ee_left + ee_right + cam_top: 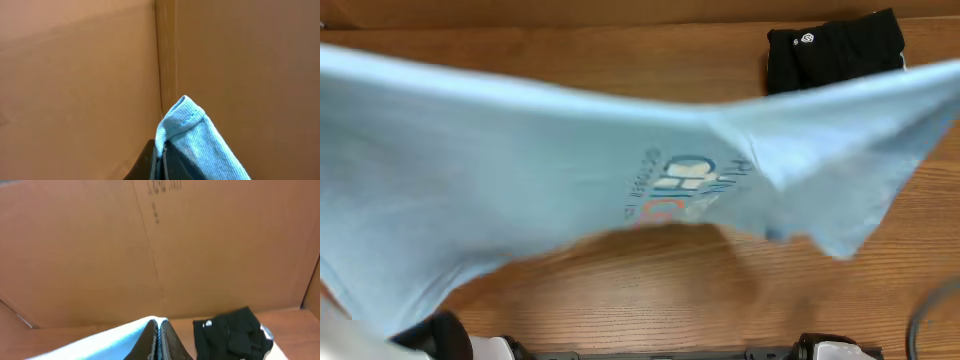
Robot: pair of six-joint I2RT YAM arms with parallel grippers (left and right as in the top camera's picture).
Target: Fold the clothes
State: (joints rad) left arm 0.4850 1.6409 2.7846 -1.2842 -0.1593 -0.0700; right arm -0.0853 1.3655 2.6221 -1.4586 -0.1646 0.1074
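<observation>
Overhead | T-shirt [500, 190] aloft, pinched: L end effector [161, 156], R end effector [159, 332]

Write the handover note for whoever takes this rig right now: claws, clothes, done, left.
Left claw: shut on an edge of the thin light blue T-shirt with printed lettering.
Right claw: shut on another edge of it.
Shirt: spread in the air between both claws over the wooden table. A black garment with a small white logo lies at the far right, apart from it.
Done: shirt picked up and spread.
Left: lay it flat, then fold; no fold shows yet.
</observation>
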